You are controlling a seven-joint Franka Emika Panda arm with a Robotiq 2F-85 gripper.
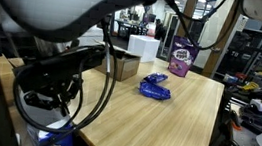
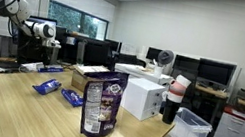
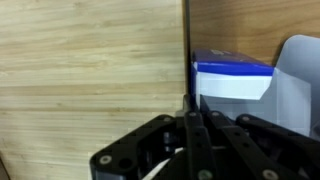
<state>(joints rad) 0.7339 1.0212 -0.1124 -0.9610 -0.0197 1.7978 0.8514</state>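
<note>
Beside end effector (image 3: 188,128), rectangular blue-white box (image 3: 232,76)

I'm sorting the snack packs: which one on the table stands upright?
The purple bag, nearest the camera in an exterior view. It alone stands on its base; the two blue packets beyond it lie flat.
</note>
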